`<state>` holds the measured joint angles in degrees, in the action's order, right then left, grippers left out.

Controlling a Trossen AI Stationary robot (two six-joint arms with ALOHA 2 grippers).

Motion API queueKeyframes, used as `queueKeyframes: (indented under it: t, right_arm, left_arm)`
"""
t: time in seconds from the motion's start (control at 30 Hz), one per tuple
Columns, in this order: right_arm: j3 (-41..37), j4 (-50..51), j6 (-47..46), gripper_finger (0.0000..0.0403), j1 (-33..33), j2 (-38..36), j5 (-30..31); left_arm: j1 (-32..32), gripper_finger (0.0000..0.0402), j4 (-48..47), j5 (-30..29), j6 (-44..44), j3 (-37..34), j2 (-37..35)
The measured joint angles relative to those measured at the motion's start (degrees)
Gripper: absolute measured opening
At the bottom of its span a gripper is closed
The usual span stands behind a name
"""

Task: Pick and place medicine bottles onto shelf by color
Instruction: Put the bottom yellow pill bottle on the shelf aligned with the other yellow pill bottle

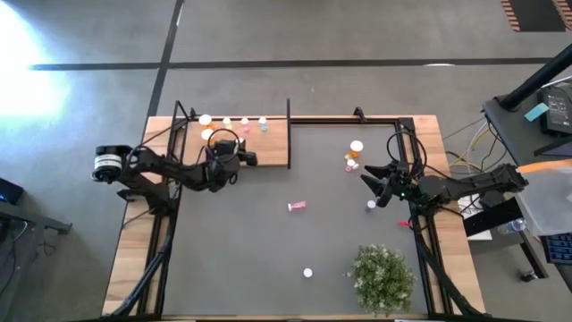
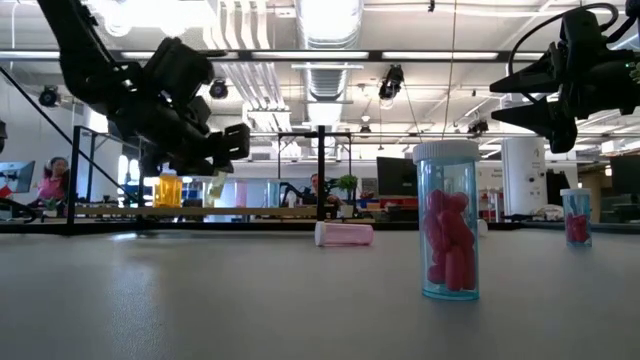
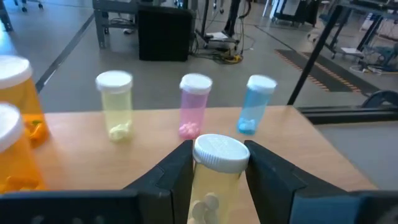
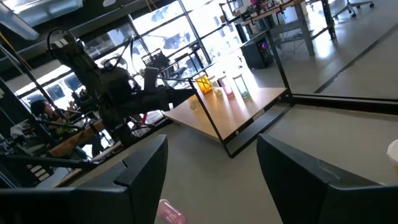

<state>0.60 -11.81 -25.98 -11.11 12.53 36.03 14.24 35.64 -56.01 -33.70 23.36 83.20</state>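
The dark grey tabletop carried everything, with a bushy green plant near its front right corner. At the back left lay the flat light-brown wooden shelf, a thin black post rising at its corner.

The left arm reached over the shelf, and its left pincer was pinching a small yellow-green medicine bottle with a white cap between its two dark fingers, held upright over the board. Beyond it on the shelf stood a row of three white-capped bottles: a yellow-green one, a pink one and a blue one, set apart from each other. Two larger orange bottles stood to one side of that row.

The right arm hung above the right part of the tabletop with its right pincer partly open and holding nothing. Near it, toward the back, stood an orange bottle with what looked like a second small one just beside it, though the overhead view was too coarse to be sure. A small bottle stood close under the right pincer. A pink bottle lay on its side around mid-tabletop, and a blue-walled bottle of pink pills stood upright toward the front.
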Motion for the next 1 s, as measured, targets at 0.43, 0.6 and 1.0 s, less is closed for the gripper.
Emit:
queueKeyframes:
  t: [0.43,0.6,1.0]
  right_arm:
    - [0.0,0.02,0.02,0.0237,-0.01,-0.01,0.0]
    - [0.0,0.01,0.01,0.0237,0.0,0.0,0.0]
    - [0.0,0.02,0.02,0.0237,0.0,0.0,0.0]
  left_arm:
    - [-0.04,0.0115,2.99,-3.16,-0.51,-3.5,0.02]
    - [0.0,0.0115,3.3,-5.93,-0.53,-3.78,0.02]
    - [0.04,0.0115,2.93,-8.82,-0.64,-4.16,0.07]
